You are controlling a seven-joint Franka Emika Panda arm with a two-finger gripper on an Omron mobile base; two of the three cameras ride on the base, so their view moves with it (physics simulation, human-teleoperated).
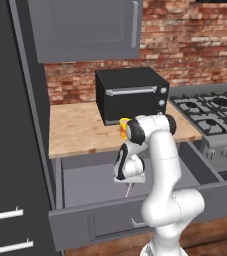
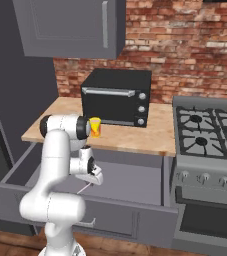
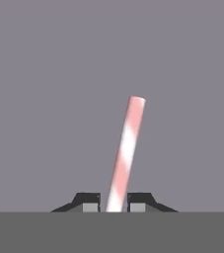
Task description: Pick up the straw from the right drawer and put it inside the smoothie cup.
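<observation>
Two fingers (image 3: 115, 203) are closed on the straw (image 3: 126, 150) at the lower middle of the hand view, over the open drawer (image 1: 92, 182). Up on the tabletop (image 1: 80, 130), the cup (image 2: 95, 127) stands before the toaster oven (image 2: 116, 97).

- You won't find any readable text, label, brand, number or sign here.
- The smoothie cup (image 2: 95, 127) carries just a red-orange marking, no letters.
- The toaster oven (image 2: 116, 97) knobs show no legible markings.
</observation>
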